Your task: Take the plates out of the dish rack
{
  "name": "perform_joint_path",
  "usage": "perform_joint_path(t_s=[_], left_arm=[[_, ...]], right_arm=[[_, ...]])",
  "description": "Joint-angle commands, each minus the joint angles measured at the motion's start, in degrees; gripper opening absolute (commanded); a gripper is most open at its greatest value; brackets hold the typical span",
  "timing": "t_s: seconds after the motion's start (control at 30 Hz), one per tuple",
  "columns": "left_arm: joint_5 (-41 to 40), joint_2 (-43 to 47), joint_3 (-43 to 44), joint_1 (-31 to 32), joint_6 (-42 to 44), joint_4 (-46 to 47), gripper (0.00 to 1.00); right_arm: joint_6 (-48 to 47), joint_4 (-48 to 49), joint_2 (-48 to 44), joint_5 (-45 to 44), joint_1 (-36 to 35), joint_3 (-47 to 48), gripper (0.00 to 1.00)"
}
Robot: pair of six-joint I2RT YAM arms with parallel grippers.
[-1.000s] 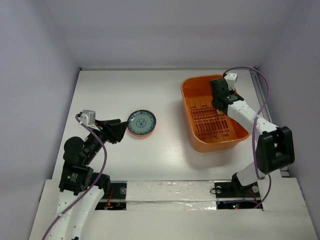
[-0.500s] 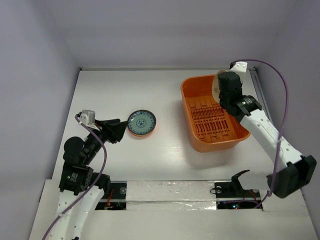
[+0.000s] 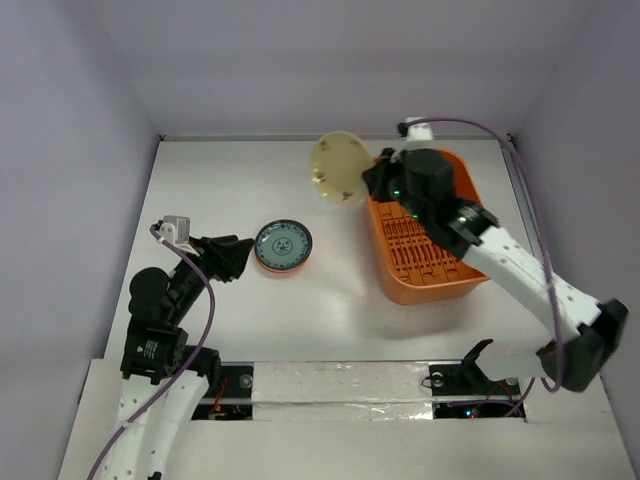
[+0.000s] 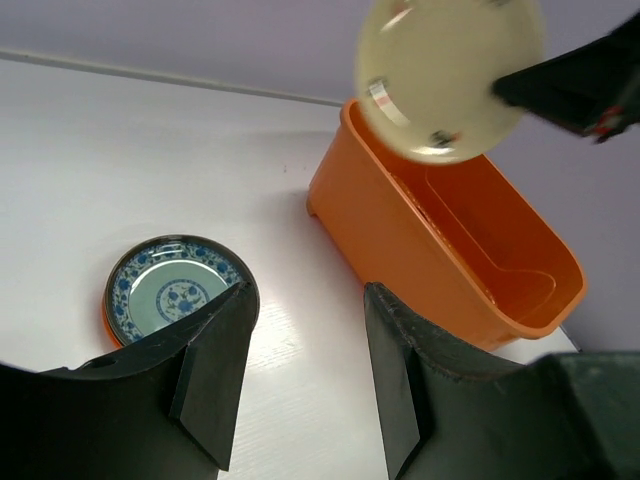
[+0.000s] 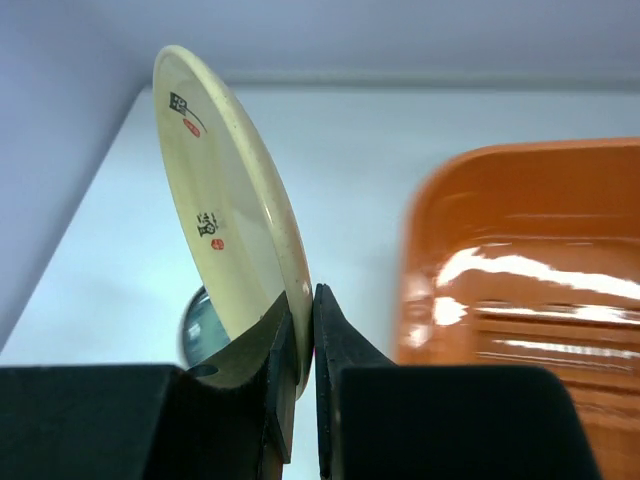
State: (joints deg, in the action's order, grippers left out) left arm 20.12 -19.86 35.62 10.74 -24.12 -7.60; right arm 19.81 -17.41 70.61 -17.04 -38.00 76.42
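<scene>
White table (image 3: 230, 180), pale lilac walls (image 3: 300, 60) on 3 sides. 1 orange dish rack (image 3: 432, 290), on table's right half. 2 plates seen. Cream plate (image 3: 338, 168) w/ small marks: in air, on edge, just left of rack's far-left corner, rim pinched betw. right gripper (image 5: 302, 340) fingers. Blue-patterned plate (image 3: 283, 246): flat on table, just beside left gripper (image 4: 305, 340), fingers spread apart.

We see bare table (image 3: 340, 300) between patterned plate (image 3: 283, 246) and dish rack (image 3: 430, 290). The cream plate (image 3: 339, 168) hangs aloft beside its far-left corner.
</scene>
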Motion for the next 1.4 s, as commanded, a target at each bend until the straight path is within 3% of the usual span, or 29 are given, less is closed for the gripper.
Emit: perform_joint_path(t_s=[0.0,0.47,0.8,1.37], left_arm=[[0.6,-1.0,-0.3,-0.5,-0.2,2.3,0.45],[1.6,-0.7,-0.4,-1.6,-0.1,2.8,0.45],[1.8,-0.2,-0.5,-2.1,-0.1,3.0,0.45],[1.8,-0.4,-0.5,-2.1,-0.1,3.1,0.45]], right_arm=[[4.2,10.6,8.5,12.1,-4.4,-0.8,0.0],[13.6,18.9,31.3,19.0,-9.2,2.9,0.0],[14.9,19.4,36.2,18.3,-9.2,1.7,0.07],[15.1,17.9,38.0,19.5,-9.2,0.7,0.3]])
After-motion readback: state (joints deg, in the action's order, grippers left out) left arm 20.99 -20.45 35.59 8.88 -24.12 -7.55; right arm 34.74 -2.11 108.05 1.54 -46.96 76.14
